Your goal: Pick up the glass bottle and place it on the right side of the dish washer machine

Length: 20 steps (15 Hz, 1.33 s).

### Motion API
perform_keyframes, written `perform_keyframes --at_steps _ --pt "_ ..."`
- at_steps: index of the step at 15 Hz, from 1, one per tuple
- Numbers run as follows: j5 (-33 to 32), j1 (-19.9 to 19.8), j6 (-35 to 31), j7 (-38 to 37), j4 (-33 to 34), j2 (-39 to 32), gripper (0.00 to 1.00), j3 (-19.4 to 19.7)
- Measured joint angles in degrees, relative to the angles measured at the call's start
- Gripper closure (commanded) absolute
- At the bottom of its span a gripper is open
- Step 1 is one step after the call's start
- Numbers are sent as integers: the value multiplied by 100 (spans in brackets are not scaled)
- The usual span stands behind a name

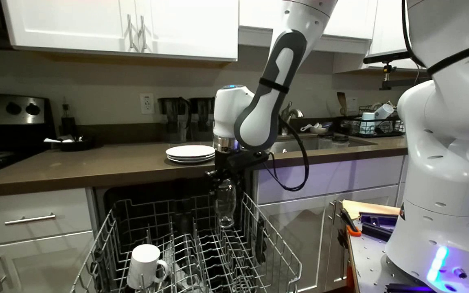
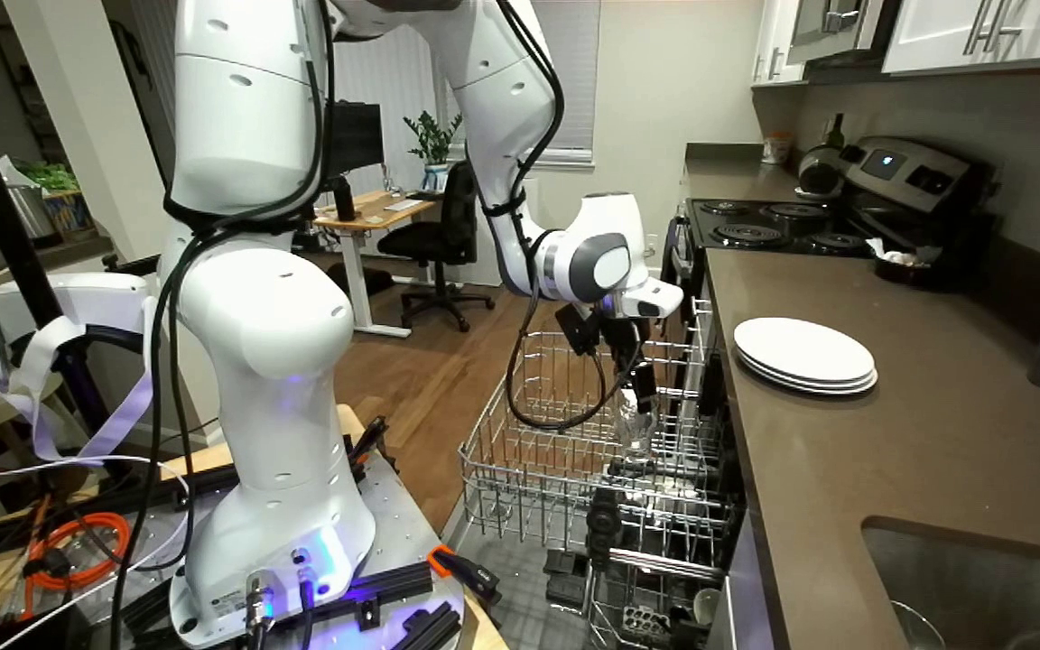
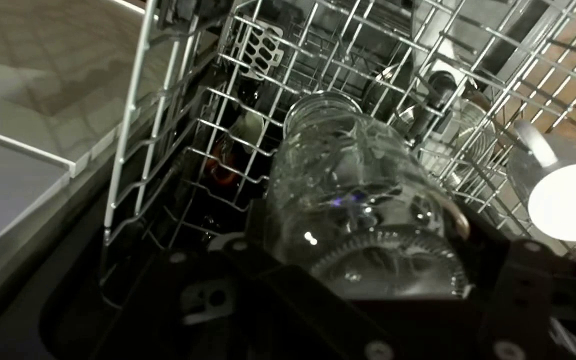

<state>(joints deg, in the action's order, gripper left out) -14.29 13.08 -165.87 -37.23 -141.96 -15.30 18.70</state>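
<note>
Dishwasher rack: in the wrist view, side wall between 9 and 10 o'clock of the glass bottle
Bottle: over the rack, mouth down, long axis pointing to 11 o'clock from the gripper; rack contact unclear
Gripper: pinching its base end
White mug: in the rack, base up, 3 o'clock
</note>
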Motion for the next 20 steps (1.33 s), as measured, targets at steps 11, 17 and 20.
perform_keyframes --at_steps 11,17,20 --pt "453 -406 51 185 677 -384 39 -302" --pt "920 -605 50 437 808 -715 39 -429" --pt "1135 -708 50 595 921 -884 39 -510"
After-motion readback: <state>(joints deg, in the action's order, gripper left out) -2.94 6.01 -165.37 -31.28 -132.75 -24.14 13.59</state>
